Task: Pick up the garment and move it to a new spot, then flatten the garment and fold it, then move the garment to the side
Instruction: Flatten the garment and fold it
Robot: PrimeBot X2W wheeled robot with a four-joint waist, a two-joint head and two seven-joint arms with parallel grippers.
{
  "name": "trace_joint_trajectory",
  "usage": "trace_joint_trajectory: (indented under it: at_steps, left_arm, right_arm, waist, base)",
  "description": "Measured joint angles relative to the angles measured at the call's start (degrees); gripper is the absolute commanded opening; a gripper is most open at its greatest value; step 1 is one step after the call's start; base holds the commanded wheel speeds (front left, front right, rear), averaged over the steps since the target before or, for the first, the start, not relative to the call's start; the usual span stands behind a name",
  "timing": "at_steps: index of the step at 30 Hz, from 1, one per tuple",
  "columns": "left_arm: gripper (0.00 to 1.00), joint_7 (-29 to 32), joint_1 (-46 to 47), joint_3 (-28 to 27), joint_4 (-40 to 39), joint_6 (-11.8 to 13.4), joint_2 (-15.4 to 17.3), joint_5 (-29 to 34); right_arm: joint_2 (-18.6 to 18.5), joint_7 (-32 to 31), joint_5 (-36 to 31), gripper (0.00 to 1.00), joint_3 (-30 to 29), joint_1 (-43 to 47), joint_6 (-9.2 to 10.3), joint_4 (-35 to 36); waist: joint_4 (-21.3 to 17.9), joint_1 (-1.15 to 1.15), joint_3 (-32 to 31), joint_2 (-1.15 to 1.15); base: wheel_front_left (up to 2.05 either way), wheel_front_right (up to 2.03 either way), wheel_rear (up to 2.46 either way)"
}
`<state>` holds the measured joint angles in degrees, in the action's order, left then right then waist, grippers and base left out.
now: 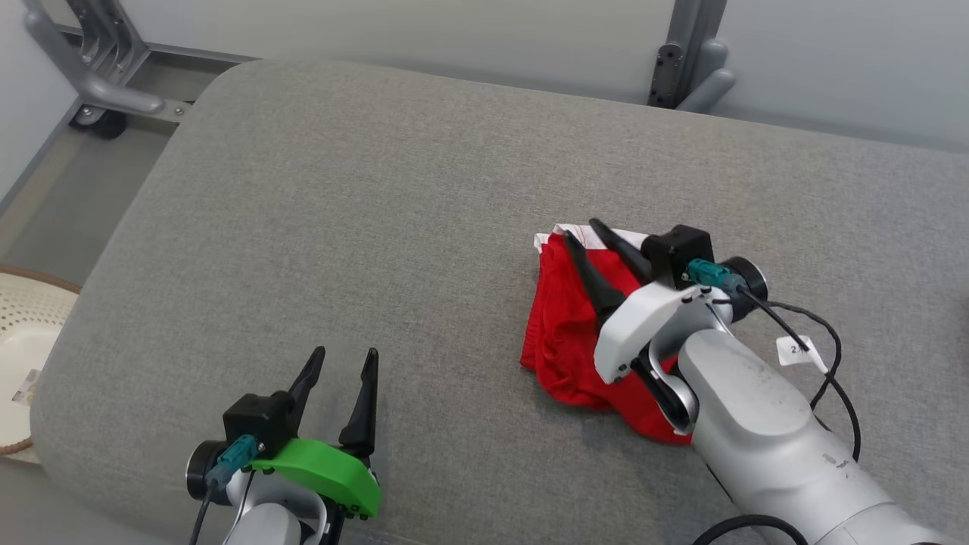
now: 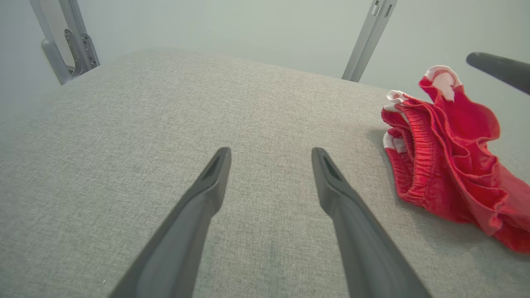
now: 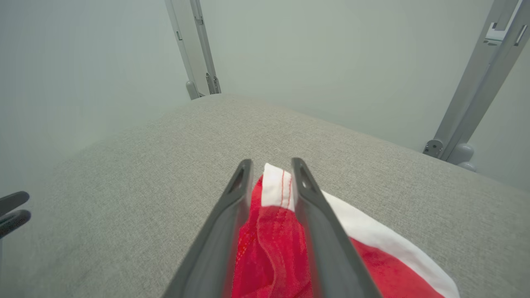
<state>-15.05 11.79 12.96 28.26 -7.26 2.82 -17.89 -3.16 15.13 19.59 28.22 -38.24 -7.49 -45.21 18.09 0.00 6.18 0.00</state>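
One garment (image 1: 560, 341), red, white-hemmed, crumpled on grey cushion (image 1: 378, 189) | right hand (image 1: 581, 229) straddling its fold | left hand (image 1: 345, 351) spread

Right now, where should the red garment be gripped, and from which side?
Probably the white-trimmed corner at the far end of the garment, coming from the near side. The cloth there is bunched into a raised fold that two fingers can pinch, and the right tool straddles it.

- White tag (image 1: 801, 353) on black cable (image 1: 759, 304) behind right gripper (image 1: 581, 230), near cushion (image 1: 378, 227) right edge: digit "2" legible; following mark too small to read.
- Small label (image 1: 23, 387) on pale round tray (image 1: 30, 318), past cushion left edge: illegible.
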Motion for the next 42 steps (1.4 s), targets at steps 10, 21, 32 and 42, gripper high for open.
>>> trace_joint_trajectory:
  at_steps: [10,21,32,42]
  left_arm:
    - [1.00,0.00,-1.18,-3.23,0.08,0.78,0.00,0.55]
    - [1.00,0.00,-4.05,-7.46,-0.26,0.78,0.00,2.47]
    - [1.00,0.01,-6.70,-11.02,-1.35,0.89,0.00,5.11]
    - [1.00,0.00,-10.17,-14.51,-3.21,0.97,-0.02,6.35]
  right_arm:
    - [0.35,0.00,-2.26,1.00,-6.47,4.39,0.00,8.17]
    - [-1.63,0.00,-7.11,1.00,-14.88,17.08,0.00,10.98]
    - [-1.03,0.00,-11.12,1.00,-22.86,26.33,0.00,17.38]
    - [0.18,0.00,-11.85,1.00,-24.65,31.79,0.00,20.59]
  waist:
    - [0.42,0.00,-0.89,0.00]
    - [-6.23,0.00,-3.80,0.00]
    - [-14.40,0.00,-6.37,0.00]
    - [-18.84,0.00,-8.92,0.00]
  base:
    - [0.00,0.00,0.00]
    - [0.00,0.00,0.00]
    - [0.00,0.00,0.00]
    - [0.00,0.00,0.00]
